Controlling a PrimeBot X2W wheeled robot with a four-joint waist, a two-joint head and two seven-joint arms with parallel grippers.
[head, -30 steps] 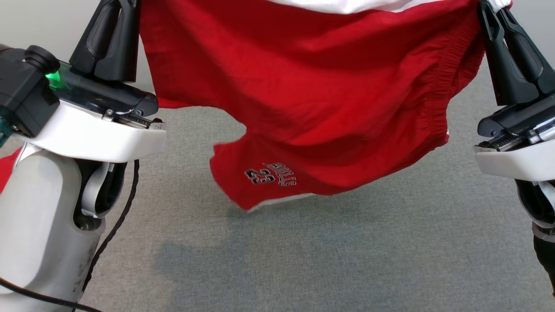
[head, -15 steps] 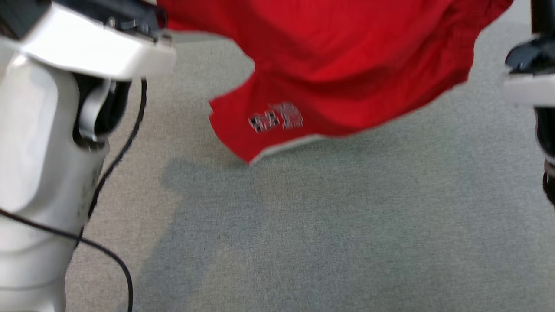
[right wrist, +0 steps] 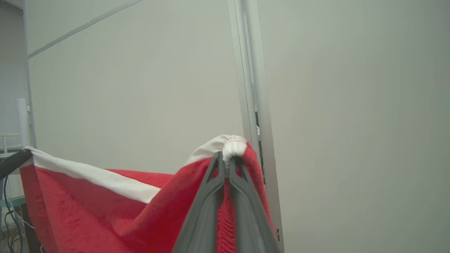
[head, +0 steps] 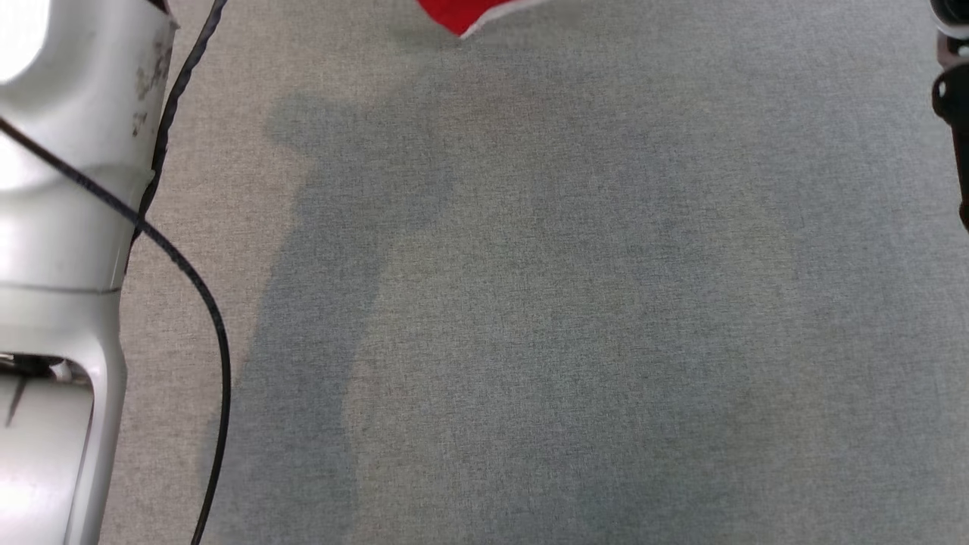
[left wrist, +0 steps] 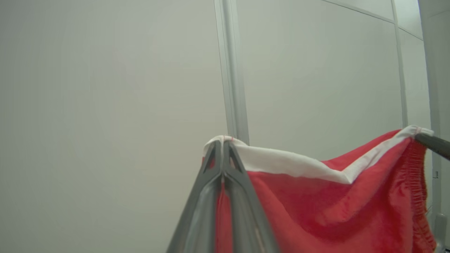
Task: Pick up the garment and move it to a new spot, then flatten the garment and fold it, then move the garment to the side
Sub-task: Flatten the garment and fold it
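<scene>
Near left, a pale, glossy robot forearm point(head: 68, 151) with a thin black cable point(head: 198, 291) looping across it. Below lies a flat grey woven surface point(head: 575, 318), softly shadowed. At its far edge hangs a red garment point(head: 453, 10), one pointed corner trimmed in white. Higher up, the left gripper point(left wrist: 222, 147) is pinched tight on one end of the garment's white band, and the right gripper point(right wrist: 225, 158) is clamped on the other end, beside gathered elastic ribbing. The soft, fleecy cloth sags between them in the air. Beyond is a plain off-white panelled wall point(left wrist: 105, 88) with a vertical seam strip point(left wrist: 233, 70).
</scene>
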